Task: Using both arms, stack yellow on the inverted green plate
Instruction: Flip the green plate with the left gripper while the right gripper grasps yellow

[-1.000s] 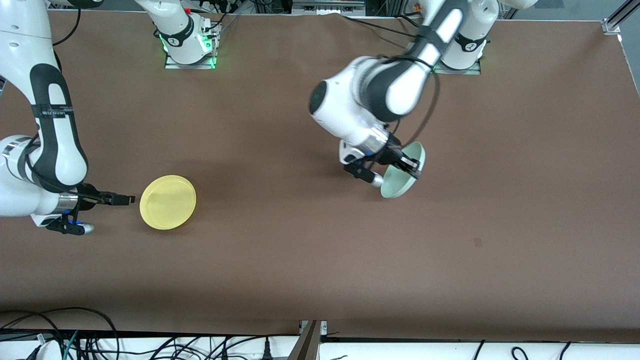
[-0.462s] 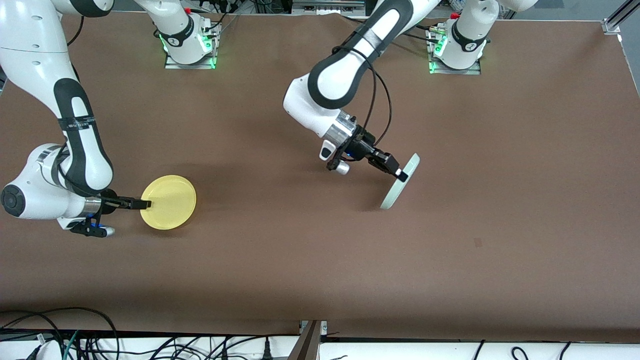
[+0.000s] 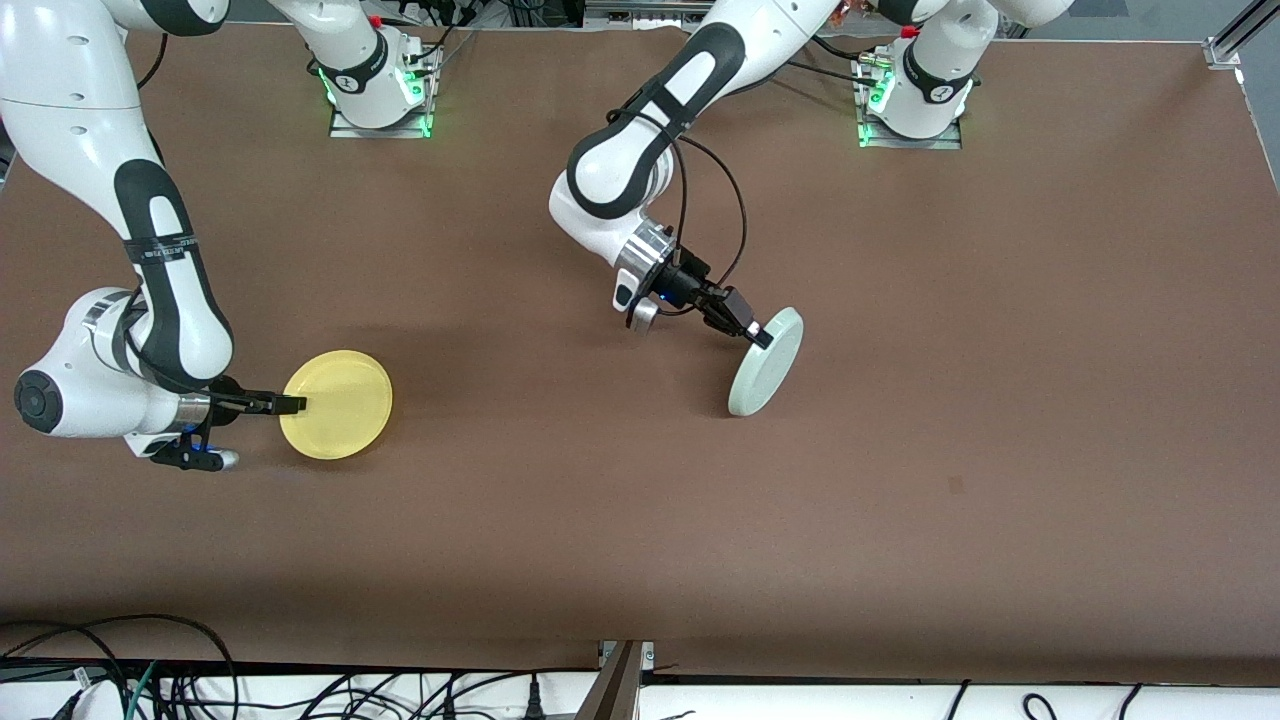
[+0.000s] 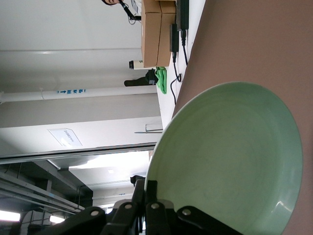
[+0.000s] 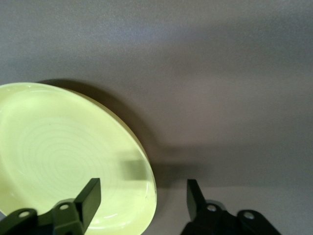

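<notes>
The yellow plate lies flat, right way up, toward the right arm's end of the table. My right gripper is low at its rim and open. In the right wrist view one finger is over the yellow plate and the other is off it, so my right gripper straddles the rim. My left gripper is shut on the rim of the green plate near the table's middle. The plate is steeply tilted, underside toward the front camera, lower edge at or near the table. The left wrist view shows the green plate's inside in my left gripper.
The two arm bases stand along the table's edge farthest from the front camera. Cables run past the table's nearest edge. A small dark mark is on the brown table toward the left arm's end.
My left gripper has turned the green plate from inside-facing to underside-facing the front camera and shifted it toward the right arm's end. My right gripper has moved down to the yellow plate's rim.
</notes>
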Controlling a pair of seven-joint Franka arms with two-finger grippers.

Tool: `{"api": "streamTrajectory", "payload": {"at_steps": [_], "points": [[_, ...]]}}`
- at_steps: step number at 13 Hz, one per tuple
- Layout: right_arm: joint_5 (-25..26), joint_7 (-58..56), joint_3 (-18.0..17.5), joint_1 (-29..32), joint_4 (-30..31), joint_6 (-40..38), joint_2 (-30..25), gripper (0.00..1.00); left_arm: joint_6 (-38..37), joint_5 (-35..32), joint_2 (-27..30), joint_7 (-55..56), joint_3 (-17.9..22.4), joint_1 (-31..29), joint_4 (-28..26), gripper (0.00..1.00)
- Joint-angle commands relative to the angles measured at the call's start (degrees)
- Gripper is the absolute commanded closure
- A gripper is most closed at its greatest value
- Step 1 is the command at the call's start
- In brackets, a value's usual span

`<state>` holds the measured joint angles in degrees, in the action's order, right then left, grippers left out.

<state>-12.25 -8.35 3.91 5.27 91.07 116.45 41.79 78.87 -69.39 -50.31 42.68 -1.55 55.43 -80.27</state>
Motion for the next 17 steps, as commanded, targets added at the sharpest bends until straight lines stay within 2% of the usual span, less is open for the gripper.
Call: {"api": "streamTrajectory", "payload": {"at_steps": [1, 6, 9, 10, 11, 12, 15, 17], "points": [[-1.46, -1.67, -0.04, 0.27, 0.87, 0.8, 0.13, 0.59, -1.87, -0.83, -4.52, 1.71, 1.03, 2.58, 7.21, 1.0], [-2.16, -1.67, -0.04, 0.27, 1.13, 0.8, 0.4, 0.6, -2.58, -0.22, -7.87, 5.22, 0.59, 4.6, 8.38, 1.0], [-2.16, -1.75, -0.04, 0.27, 1.04, 0.63, 0.49, 0.89, -1.97, 0.66, -8.13, 5.92, 0.24, 5.04, 8.38, 1.0], [-2.16, -1.67, -0.13, 0.27, 0.87, 0.28, 0.4, 0.96, -1.88, 0.75, -8.57, 6.62, 0.06, 5.65, 8.29, 0.94], [-2.16, -1.67, -0.13, 0.27, 0.78, 0.1, 0.4, 1.0, -1.7, 1.53, -8.66, 7.94, -0.03, 5.66, 8.29, 0.53], [-2.25, -2.1, -0.13, 0.27, 0.69, 0.1, 0.31, 1.0, 0.3, 3.02, -8.31, 8.38, -0.2, 5.66, 8.38, 0.01], [-2.6, -3.07, -0.13, 0.27, -0.09, 0.01, -0.04, 1.0, 3.74, 11.53, -8.04, 8.3, -0.2, 5.48, 13.11, 0.0], [-2.6, -4.12, -0.13, 0.27, -1.67, -1.21, -0.13, 1.0, 6.63, 16.37, -7.87, 10.04, -0.2, 5.31, 13.3, 0.0]]}}
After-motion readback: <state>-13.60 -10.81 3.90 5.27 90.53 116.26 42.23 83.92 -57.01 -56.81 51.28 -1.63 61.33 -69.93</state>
